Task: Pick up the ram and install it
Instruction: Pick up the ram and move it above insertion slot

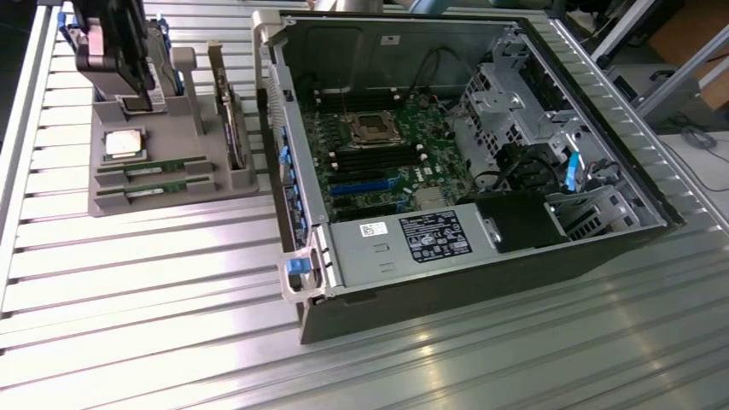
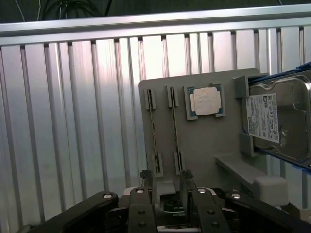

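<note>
Status for you: gripper hangs over the far end of the grey fixture, at the far left corner of the slatted table as the exterior view has it. Claw is apart with nothing clamped. In the wrist view you can see the two fingertips spread wide, gripper clear of the parts.

The ram sits on edge in its slot on the fixture, just beside the square processor chip. A twin stick is parked in the next slot, parallel, along the fixture's near edge. In the wrist view they are two thin lines running across the fixture: ram next to the processor chip, twin stick one slot further out. Both run in line with the gap between the fingertips. I can't tell the height above them.

The hard drive stands on edge at the fixture's far end; in the wrist view it is past the chip.

The open PC case takes up the table's middle, just beside the fixture. Its motherboard is exposed, black memory slots below the CPU socket.
</note>
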`<state>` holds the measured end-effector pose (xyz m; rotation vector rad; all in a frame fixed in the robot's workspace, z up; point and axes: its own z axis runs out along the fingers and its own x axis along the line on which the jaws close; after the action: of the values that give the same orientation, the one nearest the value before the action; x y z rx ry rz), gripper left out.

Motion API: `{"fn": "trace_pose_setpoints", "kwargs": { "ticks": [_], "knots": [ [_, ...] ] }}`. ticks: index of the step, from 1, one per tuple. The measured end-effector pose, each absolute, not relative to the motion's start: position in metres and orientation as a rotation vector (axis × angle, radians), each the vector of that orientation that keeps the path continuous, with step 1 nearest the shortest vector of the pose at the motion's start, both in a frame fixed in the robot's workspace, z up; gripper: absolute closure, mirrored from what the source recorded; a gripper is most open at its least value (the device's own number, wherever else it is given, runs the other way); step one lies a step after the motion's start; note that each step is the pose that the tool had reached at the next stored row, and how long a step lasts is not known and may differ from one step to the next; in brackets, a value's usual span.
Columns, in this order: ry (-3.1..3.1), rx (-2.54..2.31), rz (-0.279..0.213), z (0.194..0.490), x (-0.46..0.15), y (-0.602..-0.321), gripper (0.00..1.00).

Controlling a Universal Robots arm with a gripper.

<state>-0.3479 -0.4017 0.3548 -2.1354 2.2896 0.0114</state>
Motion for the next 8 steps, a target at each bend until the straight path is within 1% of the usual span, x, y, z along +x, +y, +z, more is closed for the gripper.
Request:
{"fn": "trace_pose_setpoints", "kwargs": {
  "ticks": [8],
  "knots": [
    [2.290,-2.135,0.011,0.3522,-0.3479,-0.4017,0.64]
  ]
}}
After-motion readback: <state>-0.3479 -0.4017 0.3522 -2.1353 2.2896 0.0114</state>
